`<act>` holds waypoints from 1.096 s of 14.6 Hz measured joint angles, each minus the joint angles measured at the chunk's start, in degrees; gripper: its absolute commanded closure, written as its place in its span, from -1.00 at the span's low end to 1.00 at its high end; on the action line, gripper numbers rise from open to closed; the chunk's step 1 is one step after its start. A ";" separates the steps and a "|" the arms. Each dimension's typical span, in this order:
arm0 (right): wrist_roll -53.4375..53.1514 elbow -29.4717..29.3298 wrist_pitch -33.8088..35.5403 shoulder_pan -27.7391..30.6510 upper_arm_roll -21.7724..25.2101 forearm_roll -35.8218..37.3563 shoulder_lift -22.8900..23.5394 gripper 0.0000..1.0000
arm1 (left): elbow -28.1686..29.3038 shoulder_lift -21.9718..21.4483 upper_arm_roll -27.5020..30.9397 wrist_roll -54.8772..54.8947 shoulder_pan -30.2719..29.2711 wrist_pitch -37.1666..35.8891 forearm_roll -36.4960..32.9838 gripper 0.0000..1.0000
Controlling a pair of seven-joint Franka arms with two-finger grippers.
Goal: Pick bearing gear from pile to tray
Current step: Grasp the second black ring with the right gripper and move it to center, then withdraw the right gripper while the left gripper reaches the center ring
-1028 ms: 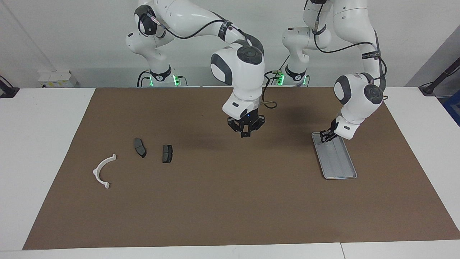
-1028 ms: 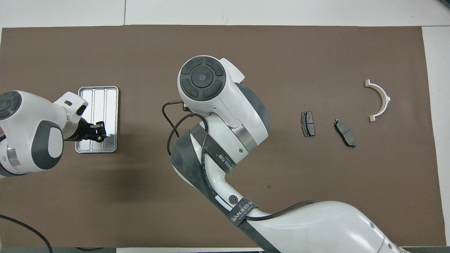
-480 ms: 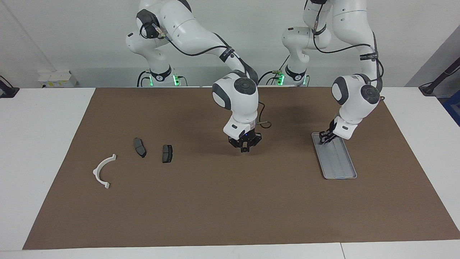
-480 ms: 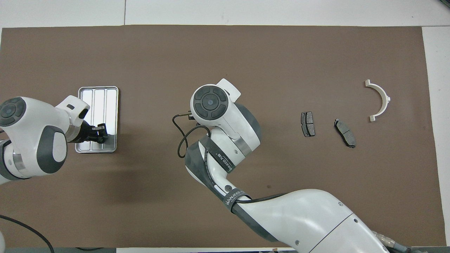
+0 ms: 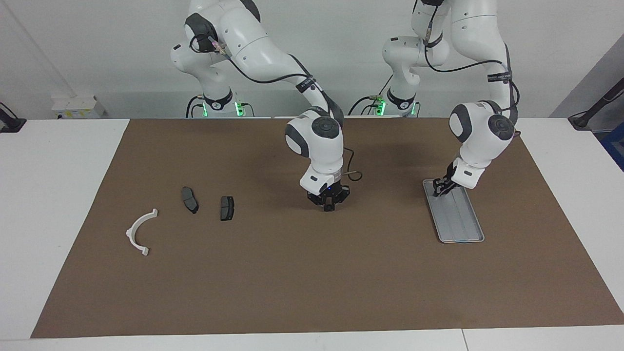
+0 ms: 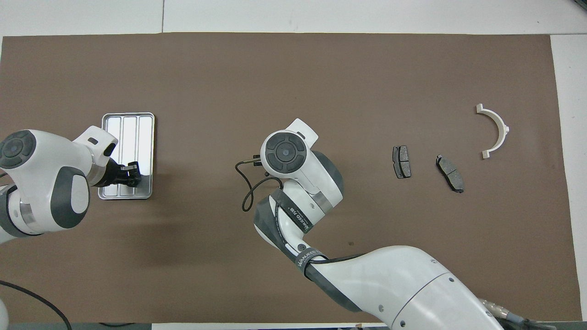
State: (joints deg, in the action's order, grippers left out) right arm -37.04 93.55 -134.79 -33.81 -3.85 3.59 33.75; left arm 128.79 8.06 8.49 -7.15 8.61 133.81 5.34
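The pile lies toward the right arm's end of the table: a white plastic arc point(image 5: 136, 230) point(image 6: 498, 127) and two dark grey brake pads point(image 5: 189, 199) point(image 5: 226, 207) point(image 6: 401, 161) point(image 6: 450, 173). No small black round piece shows on the mat. The silver ribbed tray point(image 5: 462, 225) point(image 6: 128, 124) lies toward the left arm's end. My right gripper point(image 5: 328, 207) points straight down at the middle of the mat, its tips at the surface; in the overhead view its own wrist hides it. My left gripper point(image 5: 440, 191) point(image 6: 133, 173) is low over the tray's end nearer the robots.
A brown mat point(image 5: 312, 273) covers most of the white table. A loose cable point(image 6: 245, 183) loops beside my right wrist. A small dark speck point(image 6: 351, 243) lies on the mat nearer the robots than the brake pads.
My right gripper has come down from well above the mat's middle to its surface. My left gripper has stayed over the tray's near end, shifting only slightly.
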 measured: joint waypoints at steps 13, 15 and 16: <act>22.45 -14.95 17.93 17.34 0.66 -0.72 -4.77 -1.00 | -5.92 -0.21 -0.34 -6.54 0.76 -3.32 -0.03 -0.30; 32.03 -15.91 20.69 22.76 0.48 -1.25 -5.87 -1.00 | -7.32 -0.16 -0.51 -13.63 4.32 -3.91 -0.03 -0.30; 35.71 -16.32 22.94 24.92 0.48 -1.27 -6.94 -1.00 | -7.96 0.01 -0.61 -17.64 6.78 -4.05 -0.03 -0.30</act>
State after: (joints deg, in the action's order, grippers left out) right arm -1.33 77.23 -111.85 -8.89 -3.37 2.32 26.81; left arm 120.82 8.06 7.87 -24.79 15.39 129.77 5.31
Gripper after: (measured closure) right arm 0.000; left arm 0.317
